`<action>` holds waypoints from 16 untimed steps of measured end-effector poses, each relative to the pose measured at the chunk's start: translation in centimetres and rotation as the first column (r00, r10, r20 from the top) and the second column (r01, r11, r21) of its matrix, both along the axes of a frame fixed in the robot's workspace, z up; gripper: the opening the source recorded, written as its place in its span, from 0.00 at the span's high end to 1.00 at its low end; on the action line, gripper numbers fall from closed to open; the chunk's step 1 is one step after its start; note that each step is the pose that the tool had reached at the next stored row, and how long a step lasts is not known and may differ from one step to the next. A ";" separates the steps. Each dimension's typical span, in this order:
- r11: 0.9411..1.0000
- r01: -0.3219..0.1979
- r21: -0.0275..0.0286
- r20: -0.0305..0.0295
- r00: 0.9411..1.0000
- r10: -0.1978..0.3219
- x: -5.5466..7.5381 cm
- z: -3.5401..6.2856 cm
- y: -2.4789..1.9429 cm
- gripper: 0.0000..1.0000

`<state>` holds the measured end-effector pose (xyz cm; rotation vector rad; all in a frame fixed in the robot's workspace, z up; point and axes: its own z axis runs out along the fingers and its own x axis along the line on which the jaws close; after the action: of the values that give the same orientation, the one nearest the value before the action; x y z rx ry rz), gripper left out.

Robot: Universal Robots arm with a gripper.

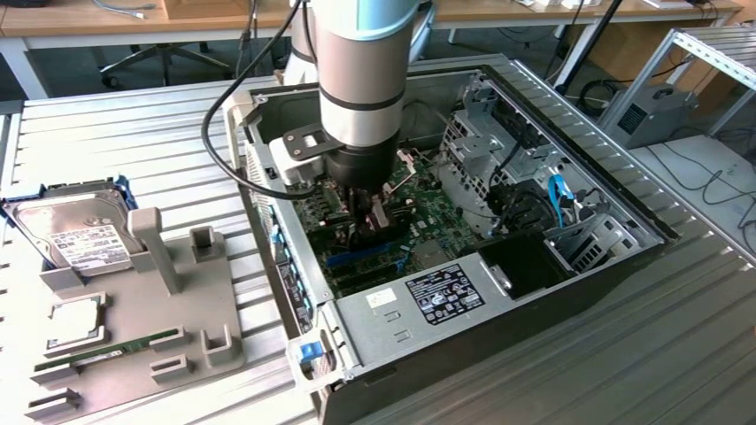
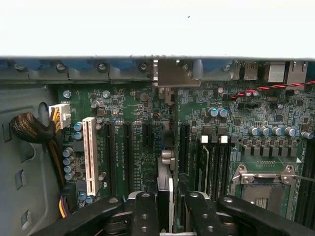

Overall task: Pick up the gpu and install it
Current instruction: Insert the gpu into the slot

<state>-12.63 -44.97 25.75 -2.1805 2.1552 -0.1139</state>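
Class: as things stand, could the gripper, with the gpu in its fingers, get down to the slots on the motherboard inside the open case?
Probably yes. The gripper holds the gpu edge-on just above the motherboard, the case is open on that side, and nothing lies between the card and the slots beneath it.

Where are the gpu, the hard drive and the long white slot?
gpu [image 2: 165, 196], wrist view: thin edge of the card, seen edge-on between the claw's fingers.
hard drive [image 1: 81, 237], exterior view: its white label.
long white slot [image 2: 89, 155], wrist view: middle of its white plastic body on the motherboard.
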 end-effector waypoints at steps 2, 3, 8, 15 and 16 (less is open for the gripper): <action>1.000 0.001 0.000 0.001 1.000 -0.001 -0.1 -0.01 -0.03 0.74; 1.000 0.001 0.000 0.002 1.000 -0.001 -0.2 -0.01 -0.03 0.74; 1.000 0.003 0.000 0.008 1.000 -0.003 -0.3 0.04 -0.05 0.74; 1.000 0.006 -0.009 0.008 1.000 -0.005 -0.3 0.50 -0.05 0.74; 1.000 0.006 -0.009 0.008 1.000 -0.006 -0.3 0.50 -0.06 0.74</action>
<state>-12.96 -45.02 26.25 -2.1749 2.1610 -0.1335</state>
